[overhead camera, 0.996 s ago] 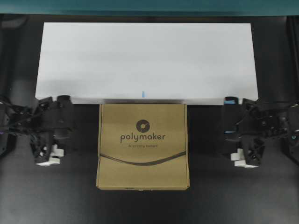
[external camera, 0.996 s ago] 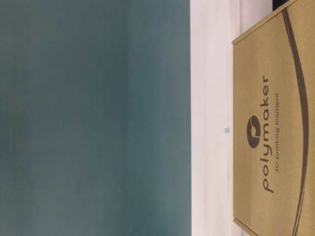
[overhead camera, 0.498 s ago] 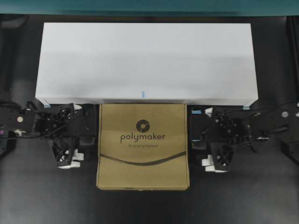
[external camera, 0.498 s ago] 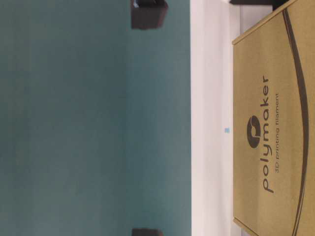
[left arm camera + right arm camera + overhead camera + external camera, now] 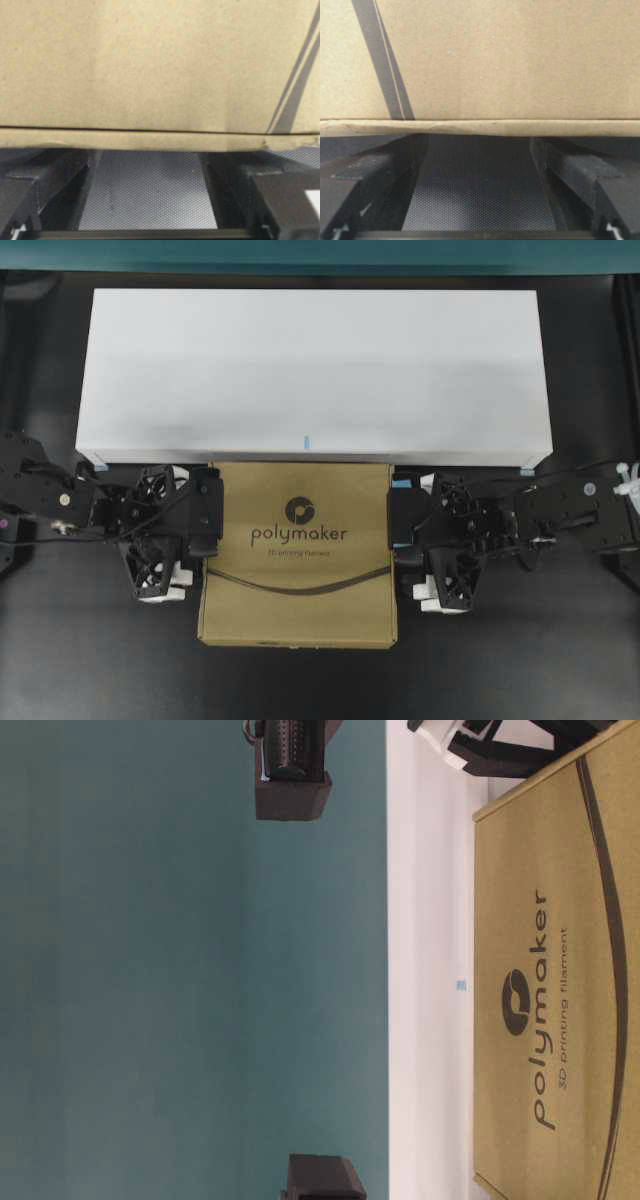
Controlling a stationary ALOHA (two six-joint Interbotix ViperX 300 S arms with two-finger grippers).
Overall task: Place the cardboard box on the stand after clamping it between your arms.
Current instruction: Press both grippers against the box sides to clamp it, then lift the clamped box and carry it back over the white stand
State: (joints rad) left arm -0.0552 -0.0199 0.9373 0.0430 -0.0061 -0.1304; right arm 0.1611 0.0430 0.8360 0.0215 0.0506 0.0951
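While our wrist views showed just brown card, fingers and dark table, from above we saw the cardboard box (image 5: pixel 297 552) squeezed between our left fingers (image 5: pixel 205 512) and right fingers (image 5: pixel 401 519), both spread wide, by the stand (image 5: pixel 312 370).

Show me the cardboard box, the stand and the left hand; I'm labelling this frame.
cardboard box (image 5: pixel 296 560): overhead view, middle of its printed top.
stand (image 5: pixel 310 370): overhead view, bare middle of its white top.
left hand (image 5: pixel 205 512): overhead view, at the box's left side.
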